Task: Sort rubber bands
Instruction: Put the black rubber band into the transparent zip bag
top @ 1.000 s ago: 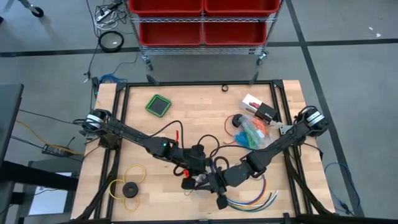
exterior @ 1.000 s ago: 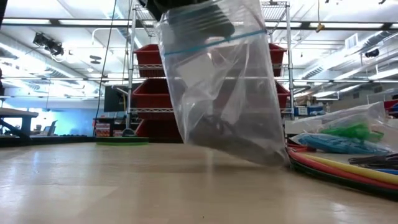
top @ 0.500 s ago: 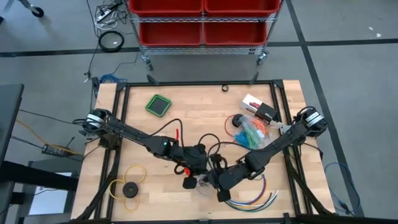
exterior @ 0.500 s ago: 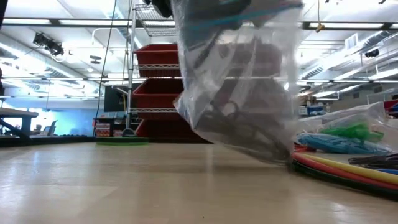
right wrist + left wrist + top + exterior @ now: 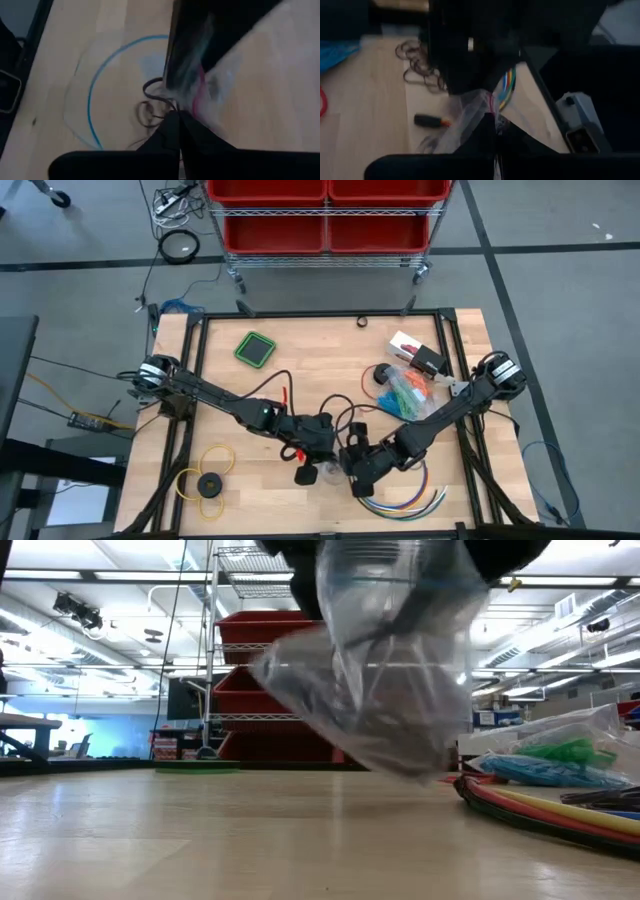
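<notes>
Bag point(image 5: 395, 670) lifted higher; both jaws clamped on bag; no legible writing.

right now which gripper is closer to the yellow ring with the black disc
Left. The left gripper is a short way right of the yellow ring; the right gripper sits beyond it, farther right.

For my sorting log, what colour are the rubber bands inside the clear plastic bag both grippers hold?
Dark, purplish-black rubber bands, best seen in the low view.
</notes>
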### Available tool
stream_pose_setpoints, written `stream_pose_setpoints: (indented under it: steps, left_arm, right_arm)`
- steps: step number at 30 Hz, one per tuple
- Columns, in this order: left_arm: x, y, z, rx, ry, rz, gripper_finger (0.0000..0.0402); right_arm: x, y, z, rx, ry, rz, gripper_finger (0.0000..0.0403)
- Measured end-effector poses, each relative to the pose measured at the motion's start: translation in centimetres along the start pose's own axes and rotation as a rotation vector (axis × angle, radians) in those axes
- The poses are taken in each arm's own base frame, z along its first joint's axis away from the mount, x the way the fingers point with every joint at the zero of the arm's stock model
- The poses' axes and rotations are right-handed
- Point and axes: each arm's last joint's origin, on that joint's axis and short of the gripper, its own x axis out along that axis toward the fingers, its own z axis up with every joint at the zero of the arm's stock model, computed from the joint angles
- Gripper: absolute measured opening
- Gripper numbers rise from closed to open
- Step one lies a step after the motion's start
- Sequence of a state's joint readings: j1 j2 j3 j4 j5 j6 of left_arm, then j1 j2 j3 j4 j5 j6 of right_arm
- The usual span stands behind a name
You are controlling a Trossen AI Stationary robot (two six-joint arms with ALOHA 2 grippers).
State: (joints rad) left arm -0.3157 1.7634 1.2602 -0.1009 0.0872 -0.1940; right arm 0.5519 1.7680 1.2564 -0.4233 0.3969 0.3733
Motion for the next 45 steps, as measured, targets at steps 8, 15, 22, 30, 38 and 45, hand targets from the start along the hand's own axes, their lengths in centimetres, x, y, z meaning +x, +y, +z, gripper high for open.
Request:
stream_pose_setpoints:
  steps: [8, 15, 22, 30, 38, 45]
  left_arm:
    - [0.0, -0.2, 0.6, -0.014, -0.063, -0.031, 0.0010]
    - [0.0, 0.0, 0.2, -0.023, -0.016, -0.004, 0.0010]
    - [0.0, 0.0, 0.1, -0.022, -0.011, 0.020, 0.0010]
    - [0.0, 0.1, 0.0, -0.020, -0.005, 0.022, 0.0010]
    - [0.0, 0.1, 0.0, -0.020, -0.006, 0.026, 0.0010]
    - [0.0, 0.1, -0.1, -0.017, 0.002, 0.028, 0.0010]
  right_arm:
    - [0.1, -0.2, 0.6, 0.040, -0.044, 0.010, 0.0009]
    - [-0.1, 0.1, 0.2, 0.078, -0.026, -0.005, 0.0092]
    - [-0.9, 0.7, 0.1, 0.107, -0.049, -0.018, 0.0176]
    - [-3.5, 0.9, 0.5, 0.115, -0.096, 0.010, 0.0193]
    - [-4.0, 0.5, -0.7, 0.190, 0.019, -0.016, 0.0174]
    - [-4.5, 1.1, -1.9, 0.214, 0.096, -0.036, 0.0160]
